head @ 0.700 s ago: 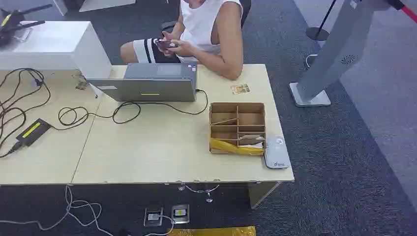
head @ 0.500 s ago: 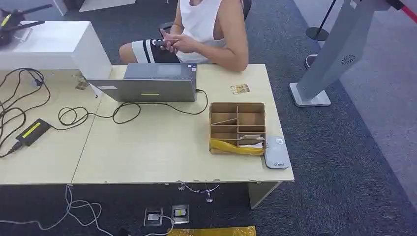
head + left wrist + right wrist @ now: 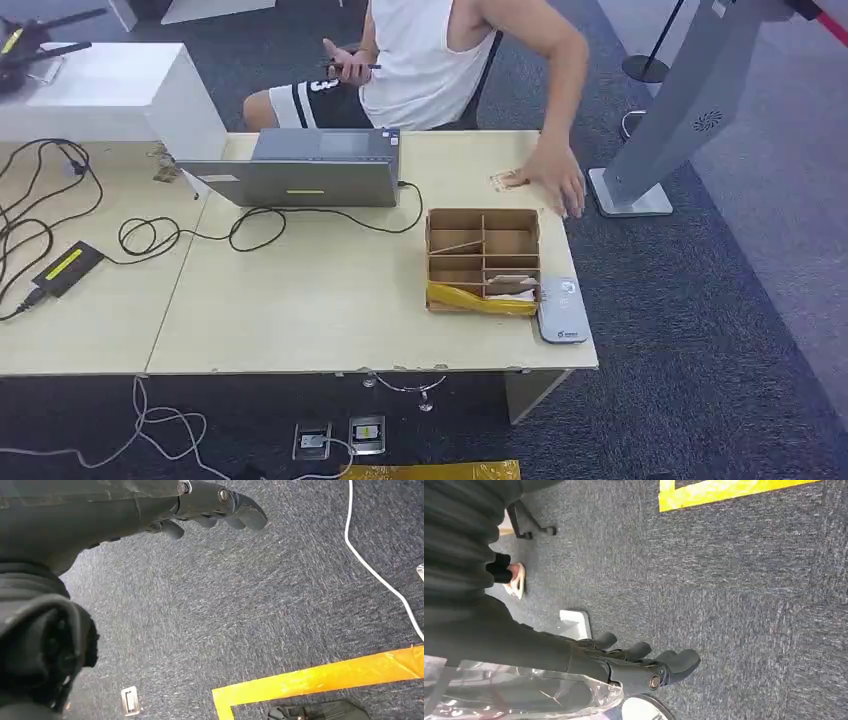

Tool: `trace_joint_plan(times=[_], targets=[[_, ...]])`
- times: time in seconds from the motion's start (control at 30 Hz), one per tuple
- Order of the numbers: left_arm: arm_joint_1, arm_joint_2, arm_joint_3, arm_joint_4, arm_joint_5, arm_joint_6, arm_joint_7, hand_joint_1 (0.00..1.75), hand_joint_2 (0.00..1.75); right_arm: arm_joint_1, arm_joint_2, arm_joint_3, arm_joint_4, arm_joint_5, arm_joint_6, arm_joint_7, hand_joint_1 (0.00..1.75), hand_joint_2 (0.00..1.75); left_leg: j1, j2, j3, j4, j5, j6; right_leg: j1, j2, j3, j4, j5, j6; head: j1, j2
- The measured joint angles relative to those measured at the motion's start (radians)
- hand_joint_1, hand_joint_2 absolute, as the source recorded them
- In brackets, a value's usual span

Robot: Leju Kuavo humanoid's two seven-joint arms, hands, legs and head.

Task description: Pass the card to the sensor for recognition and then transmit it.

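A person's hand [image 3: 553,177] now reaches onto the far right of the worktop [image 3: 330,300] and covers the card [image 3: 503,180], which lay bare before. The robot's left hand [image 3: 210,507] and right hand [image 3: 644,665] hang spread, holding nothing, so the robot's job has not started.

The left hand [image 3: 210,507] has dark grey, rounded fingers [image 3: 245,515] joined by silver screws, behind a grey ribbed cover. The right hand [image 3: 639,665] looks the same: dark fingers [image 3: 681,660], one silver screw, and clear plastic wrap along its forearm.
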Motion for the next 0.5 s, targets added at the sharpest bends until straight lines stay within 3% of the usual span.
trace_joint_plan(times=[0.23,0.5], targets=[[0.001,0.000,0.000,0.000,0.007,0.001,0.000,0.00,0.00,-0.014,-0.006,-0.009,0.000,-0.093,-0.047,-0.026,0.00,1.75,0.000,0.000,0.000,0.000,0.000,0.000,0.000,0.000,0.000,0.000,0.000,0.000,0.000,0.000],[0.001,0.002,0.000,0.000,0.002,0.000,0.000,0.00,0.00,-0.065,-0.051,-0.048,-0.001,-0.187,-0.083,-0.077,0.00,1.75,-0.001,0.000,0.000,0.000,0.000,0.000,-0.001,0.000,0.000,0.000,0.000,0.000,0.000,0.000]])
